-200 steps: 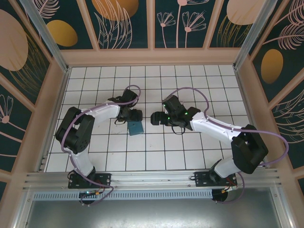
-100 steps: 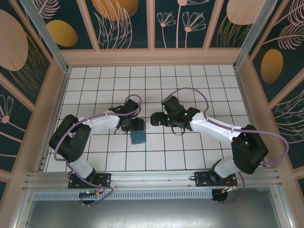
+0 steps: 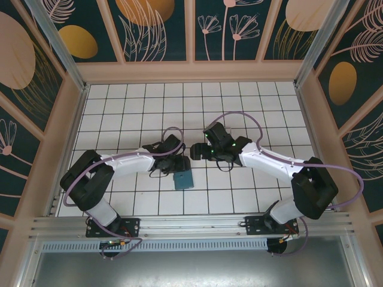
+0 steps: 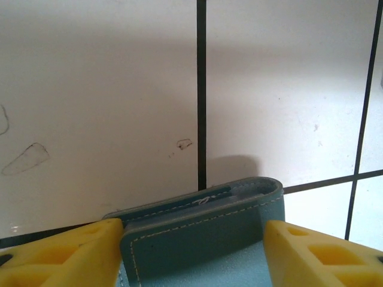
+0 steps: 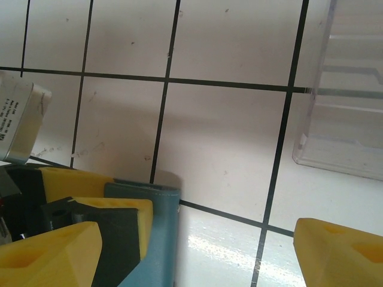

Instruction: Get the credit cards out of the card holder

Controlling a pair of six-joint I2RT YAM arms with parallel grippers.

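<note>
My left pincer (image 4: 191, 234) is closed on the card holder (image 4: 200, 242). In my left wrist view both yellow fingers (image 4: 63, 254) press against its side edges, and the teal panel fills the gap between them. The holder's stitched upper edge, rounded at the corner, sticks out past my fingertips. Along that edge runs a thin darker strip with a small white mark; I cannot tell whether that is one of the credit cards. Behind the holder a soft shadow falls on the white tiled counter (image 4: 102, 89), where a black line runs up to it. I cannot tell whether the holder touches the counter.

My right pincer (image 5: 197, 239) stands wide, gripping nothing. In its wrist view the card holder is near the finger at the left of the picture, with one yellow finger of my left pincer flat against it. Further out, at the right edge of that view, a clear plastic tray (image 5: 347, 113) lies on the counter, well apart from the holder. A pale grey block (image 5: 18, 116) with small print sits at the left edge.

From above, the two pincers stand close together near the middle of the counter, the right one just beyond and to the right of the left. The teal holder shows just on the near side of my left pincer.
</note>
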